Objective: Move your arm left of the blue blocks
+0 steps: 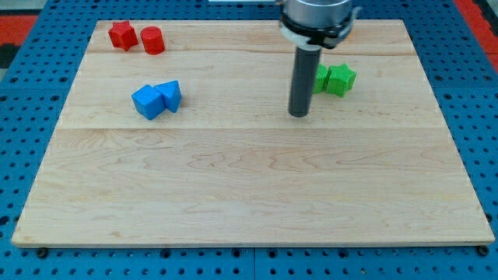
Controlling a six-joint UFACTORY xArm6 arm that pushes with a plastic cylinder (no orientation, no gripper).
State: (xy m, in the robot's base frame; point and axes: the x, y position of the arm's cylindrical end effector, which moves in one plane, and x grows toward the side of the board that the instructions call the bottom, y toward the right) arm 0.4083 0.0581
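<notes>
Two blue blocks sit touching at the view's left middle: a blue cube (147, 102) and a blue wedge-like block (171, 94) on its right. My tip (299, 114) rests on the wooden board (249, 187), far to the right of the blue blocks, about a third of the board's width away. The dark rod rises from the tip to the arm's end at the view's top.
A red star block (122, 35) and a red cylinder (152, 40) sit at the top left corner. A green star block (340, 78) and another green block (320, 78), partly hidden by the rod, lie just right of the rod. Blue pegboard surrounds the board.
</notes>
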